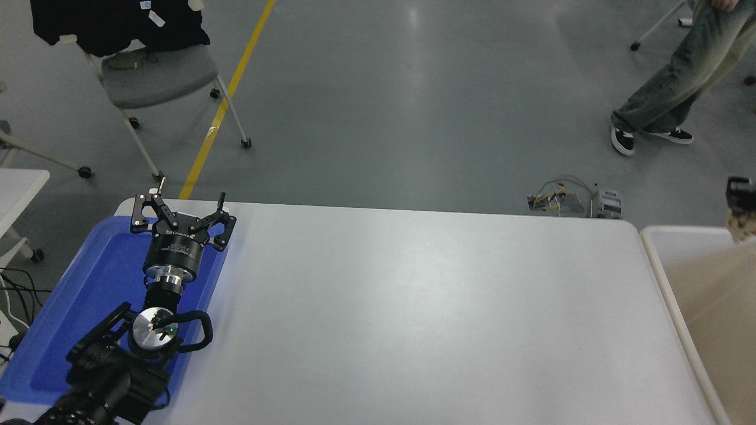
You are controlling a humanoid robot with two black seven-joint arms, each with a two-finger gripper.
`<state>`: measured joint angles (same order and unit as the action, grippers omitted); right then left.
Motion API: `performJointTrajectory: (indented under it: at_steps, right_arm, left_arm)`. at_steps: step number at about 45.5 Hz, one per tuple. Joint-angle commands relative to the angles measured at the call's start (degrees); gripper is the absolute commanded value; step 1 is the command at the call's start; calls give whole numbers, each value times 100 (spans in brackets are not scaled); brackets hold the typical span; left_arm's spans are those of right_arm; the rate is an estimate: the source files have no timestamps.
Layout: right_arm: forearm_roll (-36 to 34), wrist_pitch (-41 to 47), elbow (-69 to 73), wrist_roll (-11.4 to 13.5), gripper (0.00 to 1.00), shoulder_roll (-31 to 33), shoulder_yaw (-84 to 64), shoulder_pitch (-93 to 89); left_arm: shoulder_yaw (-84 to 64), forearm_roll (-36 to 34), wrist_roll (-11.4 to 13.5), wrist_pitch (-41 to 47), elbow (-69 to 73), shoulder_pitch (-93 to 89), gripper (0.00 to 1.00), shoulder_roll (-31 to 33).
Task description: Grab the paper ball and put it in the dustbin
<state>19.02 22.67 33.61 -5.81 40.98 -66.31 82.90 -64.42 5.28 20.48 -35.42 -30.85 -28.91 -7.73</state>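
Observation:
My right gripper (743,198) shows only as a black tip at the right edge, above the far rim of the dustbin (655,260). It is shut on the tan paper ball (742,225), which hangs just under it, partly cut off by the picture's edge. The dustbin has a white rounded rim and a beige inside and stands against the table's right end. My left gripper (180,208) is parked at the lower left, open and empty, over the blue tray (88,283).
The white table (413,307) lies between the tray and the dustbin. Beyond its far edge are a small wired circuit board (567,202) on the floor, a person's legs (667,106) at the top right, and a chair (153,71) at the top left.

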Motion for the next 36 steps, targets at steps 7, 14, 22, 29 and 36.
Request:
performJointTrajectory:
  at_steps: [7,14,22,29,36]
  right_arm:
    - [-21,-984,-2288,36,0,138,2015,-2830]
    - [-12,-1335,-2710,36,0,-152,2772,-3719]
    - [-12,-1731,-2790,36,0,-424,3141,-4352]
    - [-12,-1986,-2798,36,0,-705,3563,-4739]
    - [-21,-2144,-2886,45,0,-961,3880,-5082]
  left_arm:
    - [0,0,0,0,0,-1,100,0]
    - [0,0,0,0,0,-1,100,0]
    - [0,0,0,0,0,-1,100,0]
    - [0,0,0,0,0,-1,100,9]
    - [0,0,0,0,0,-1,100,0]
